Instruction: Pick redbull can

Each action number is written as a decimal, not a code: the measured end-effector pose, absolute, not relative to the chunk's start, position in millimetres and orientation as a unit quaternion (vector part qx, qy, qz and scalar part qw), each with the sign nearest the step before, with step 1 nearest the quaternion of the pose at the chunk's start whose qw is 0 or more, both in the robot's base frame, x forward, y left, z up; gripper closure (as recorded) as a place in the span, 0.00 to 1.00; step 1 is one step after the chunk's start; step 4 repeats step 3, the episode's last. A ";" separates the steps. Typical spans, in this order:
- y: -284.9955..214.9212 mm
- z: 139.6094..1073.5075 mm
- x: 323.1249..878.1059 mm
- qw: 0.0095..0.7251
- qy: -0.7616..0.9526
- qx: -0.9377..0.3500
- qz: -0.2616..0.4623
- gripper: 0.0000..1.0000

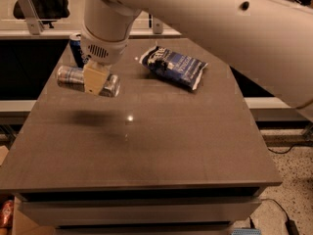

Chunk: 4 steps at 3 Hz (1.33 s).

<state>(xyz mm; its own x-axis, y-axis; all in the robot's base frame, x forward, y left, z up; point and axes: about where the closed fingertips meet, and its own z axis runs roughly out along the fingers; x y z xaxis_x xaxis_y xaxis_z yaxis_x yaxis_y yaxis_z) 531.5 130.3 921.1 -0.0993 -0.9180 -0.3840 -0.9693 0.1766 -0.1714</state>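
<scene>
My gripper (pixel 96 82) hangs from the big white arm over the left part of the table. It is shut on the redbull can (pixel 71 77), a slim silver and blue can held lying sideways, lifted above the table top with its shadow on the wood below. The can's ends stick out on both sides of my fingers (pixel 93 78).
A wider dark blue Pepsi can (pixel 76 48) stands at the table's back left, partly behind my wrist. A dark blue crinkled snack bag (pixel 173 66) lies at the back middle. The brown table (pixel 161 141) has its front edge near the bottom, with a drop on each side.
</scene>
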 end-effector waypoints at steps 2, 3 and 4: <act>126.4 945.0 535.9 0.211 0.725 -0.652 0.067 1.00; 125.2 948.5 537.2 0.212 0.720 -0.657 0.070 1.00; 125.2 948.5 537.2 0.212 0.720 -0.657 0.070 1.00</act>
